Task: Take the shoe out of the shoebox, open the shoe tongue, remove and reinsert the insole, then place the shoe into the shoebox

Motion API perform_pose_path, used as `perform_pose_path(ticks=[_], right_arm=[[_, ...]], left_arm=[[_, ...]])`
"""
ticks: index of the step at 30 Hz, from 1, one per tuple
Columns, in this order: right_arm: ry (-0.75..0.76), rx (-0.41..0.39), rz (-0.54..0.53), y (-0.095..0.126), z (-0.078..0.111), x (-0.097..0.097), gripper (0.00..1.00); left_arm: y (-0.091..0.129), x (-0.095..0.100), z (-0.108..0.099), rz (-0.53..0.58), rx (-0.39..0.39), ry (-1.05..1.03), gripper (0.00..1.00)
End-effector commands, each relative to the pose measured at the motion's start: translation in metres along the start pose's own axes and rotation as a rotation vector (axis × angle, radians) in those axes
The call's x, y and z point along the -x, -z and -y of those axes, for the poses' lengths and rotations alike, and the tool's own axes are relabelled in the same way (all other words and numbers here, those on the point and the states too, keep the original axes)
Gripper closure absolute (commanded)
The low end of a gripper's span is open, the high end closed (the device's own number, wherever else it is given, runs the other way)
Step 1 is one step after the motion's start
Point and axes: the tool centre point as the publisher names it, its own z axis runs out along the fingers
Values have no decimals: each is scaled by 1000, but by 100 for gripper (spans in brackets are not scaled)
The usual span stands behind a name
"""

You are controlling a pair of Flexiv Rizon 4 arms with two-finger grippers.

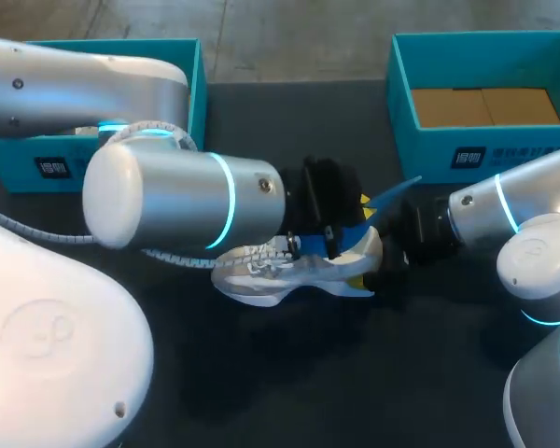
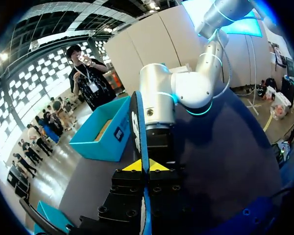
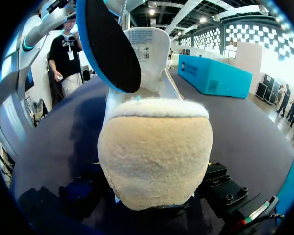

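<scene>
Shoe (image 1: 271,271): my right end effector (image 1: 364,238) grips its heel, while my left end effector (image 2: 146,166) pinches the blue insole (image 2: 139,127) above its opening.

This is a robotics exhibition hall, a demo stand for machine handling rather than a home or a shop. Two heavy silver arms with glowing cyan rings at their joints, the left arm (image 1: 168,201) and the right arm (image 1: 523,210), meet over a plain dark matte counter (image 1: 289,373). A spiral-wrapped cable (image 1: 37,233) runs along the left arm. The counter carries only practice props. One open teal shoebox (image 1: 194,70) stands at the far left and a second shoebox (image 1: 429,149) at the far right, the latter showing a brown cardboard floor. Between the arms is a single white shoe (image 1: 280,271) with its blue-edged insole (image 3: 112,44) drawn up out of it.
</scene>
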Motion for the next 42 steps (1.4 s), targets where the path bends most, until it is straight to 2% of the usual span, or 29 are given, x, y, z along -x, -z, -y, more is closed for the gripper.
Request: perform_pose_path(ticks=[1,9,14,24,26,27,33,42], right_arm=[[-1,-3,1,-2,0,1,100],[-1,-3,1,-2,0,1,100],[-1,-3,1,-2,0,1,100],[-1,-3,1,-2,0,1,100],[-1,-3,1,-2,0,1,100],[-1,-3,1,-2,0,1,100],[-1,-3,1,-2,0,1,100],[-1,-3,1,-2,0,1,100]], left_arm=[[2,9,3,-109,82,5,100],[2,15,1,-202,137,28,100],[3,17,0,-254,144,59,100],[11,37,7,-403,7,253,100],[12,39,9,-405,3,254,100],[12,39,11,-461,-12,274,100],[13,46,16,-535,-44,320,100],[18,53,24,-572,-79,339,100]])
